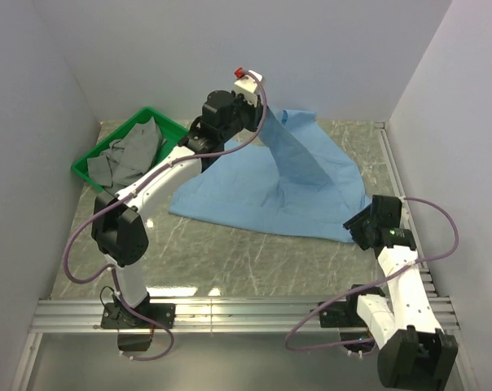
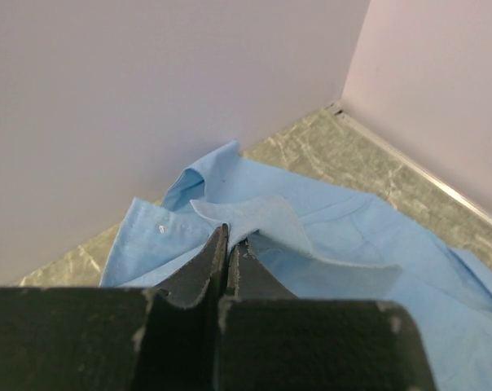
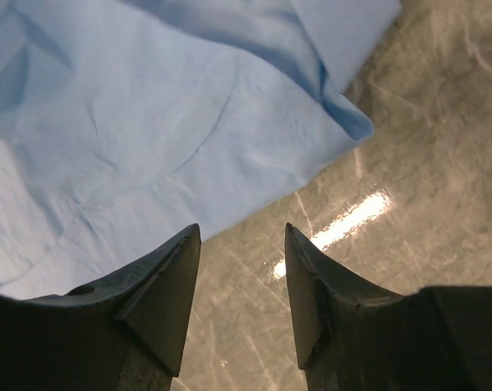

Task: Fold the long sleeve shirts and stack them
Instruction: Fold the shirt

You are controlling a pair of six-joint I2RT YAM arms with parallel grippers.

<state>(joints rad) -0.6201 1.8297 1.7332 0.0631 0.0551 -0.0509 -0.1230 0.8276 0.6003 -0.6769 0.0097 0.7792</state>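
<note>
left fingers [image 2: 220, 247] pinched shut on the light blue shirt [image 1: 287, 187], holding its far edge up off the table [image 1: 230, 261]. right fingers [image 3: 187, 246] hover half-open by the near-right hem. Thin cloth might slip out if tugged hard.

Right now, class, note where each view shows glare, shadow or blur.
Right wrist: a bright glare streak on the table; top external: even light, a fainter sheen at its near edge; left wrist: the left hand dark and slightly soft, close to the lens.
</note>
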